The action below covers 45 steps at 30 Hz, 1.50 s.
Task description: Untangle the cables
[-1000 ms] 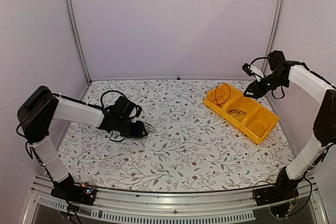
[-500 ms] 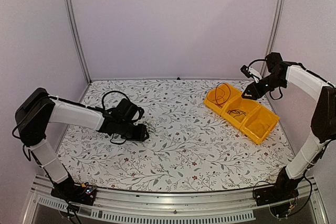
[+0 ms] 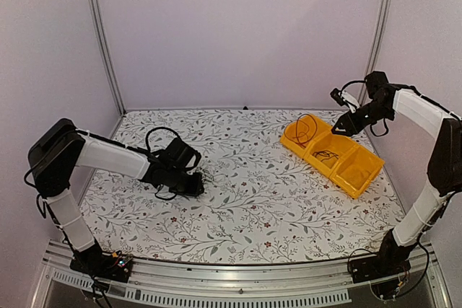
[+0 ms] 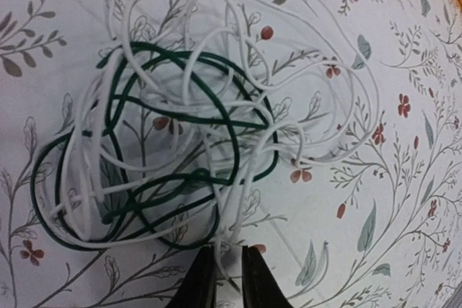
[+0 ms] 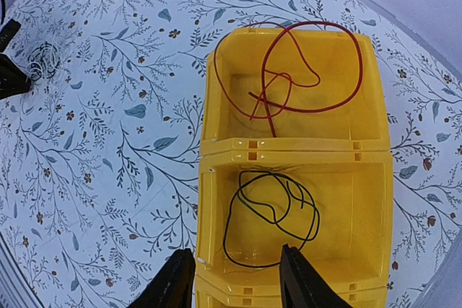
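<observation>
My left pincer (image 4: 227, 272) sits low over the floral table (image 4: 404, 200), tips almost together around one white strand; whether they pinch it I cannot tell. The cables (image 4: 180, 128), thin white and dark-green loops, lie tangled just ahead, bare table all round. My right pincer (image 5: 238, 283) hangs agape over the glossy yellow bin (image 5: 296, 151) near the table's right edge.

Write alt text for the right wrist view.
A yellow divided bin on a floral table holds a looped red cable in its far compartment and a black cable in the next; the right gripper hangs open above.
</observation>
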### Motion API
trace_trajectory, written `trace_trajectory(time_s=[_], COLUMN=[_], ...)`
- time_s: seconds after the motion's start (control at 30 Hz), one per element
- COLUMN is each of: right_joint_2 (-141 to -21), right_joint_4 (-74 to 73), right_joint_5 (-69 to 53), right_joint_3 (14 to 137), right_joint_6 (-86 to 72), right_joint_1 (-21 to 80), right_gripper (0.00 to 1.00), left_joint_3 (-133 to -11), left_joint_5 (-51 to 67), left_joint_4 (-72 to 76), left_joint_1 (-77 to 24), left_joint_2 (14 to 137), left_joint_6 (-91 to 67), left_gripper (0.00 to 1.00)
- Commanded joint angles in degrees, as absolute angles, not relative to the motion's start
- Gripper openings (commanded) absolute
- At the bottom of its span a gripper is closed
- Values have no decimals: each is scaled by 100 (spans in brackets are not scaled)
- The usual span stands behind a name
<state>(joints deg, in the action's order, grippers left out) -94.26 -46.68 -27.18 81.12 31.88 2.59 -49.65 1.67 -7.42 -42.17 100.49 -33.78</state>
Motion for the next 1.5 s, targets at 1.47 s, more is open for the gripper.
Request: trace_trajectory(time_s=[1.47], right_joint_2=[-12194], right_joint_4=[-2775], right_joint_5=[-4795], right_joint_3=[11914], right_joint_6=[2374], right_joint_1=[4417], right_gripper=[78], left_joint_3=[-7714], left_joint_5=[229], left_joint_4=[-2060], left_joint_1=[-4276], left_joint_2=[7047], left_joint_6=[-1489], left_gripper=[0])
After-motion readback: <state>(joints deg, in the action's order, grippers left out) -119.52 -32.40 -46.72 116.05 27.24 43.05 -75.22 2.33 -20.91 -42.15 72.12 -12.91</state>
